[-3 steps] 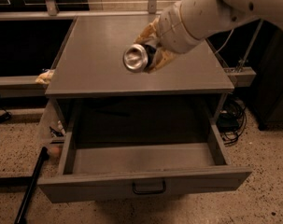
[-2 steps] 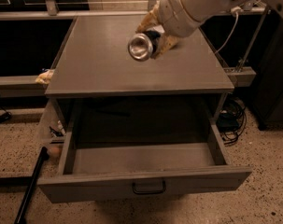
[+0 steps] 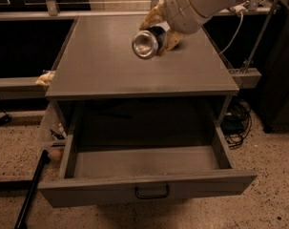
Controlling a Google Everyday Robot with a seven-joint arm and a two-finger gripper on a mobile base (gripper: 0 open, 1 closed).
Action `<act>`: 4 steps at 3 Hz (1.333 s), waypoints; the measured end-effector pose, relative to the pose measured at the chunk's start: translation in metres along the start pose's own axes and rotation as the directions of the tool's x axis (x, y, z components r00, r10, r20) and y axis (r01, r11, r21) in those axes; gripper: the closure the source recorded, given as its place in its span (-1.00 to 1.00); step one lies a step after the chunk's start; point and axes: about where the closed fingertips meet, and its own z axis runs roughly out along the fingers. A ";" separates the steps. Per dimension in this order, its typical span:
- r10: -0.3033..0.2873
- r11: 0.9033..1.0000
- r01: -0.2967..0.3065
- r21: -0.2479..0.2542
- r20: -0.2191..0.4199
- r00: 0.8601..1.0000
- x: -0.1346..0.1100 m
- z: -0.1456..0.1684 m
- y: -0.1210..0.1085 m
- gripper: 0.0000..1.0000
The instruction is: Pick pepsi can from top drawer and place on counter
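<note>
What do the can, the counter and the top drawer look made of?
The pepsi can, held sideways in the end effector above the counter, looks like thin metal: its end shines bright silver. The counter looks matte grey, metal or laminate; no glare settles it. The top drawer, open, looks like grey wood or laminate board, judging by thick walls.

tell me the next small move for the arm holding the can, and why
Probably lower the tool toward the counter, tipping the pepsi can upright. The tool grips the can on its side over the counter, silver end facing the camera, already out of the open top drawer.
</note>
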 end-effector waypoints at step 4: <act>-0.588 0.779 0.626 -0.024 -0.374 0.717 0.070 0.027 0.005 1.00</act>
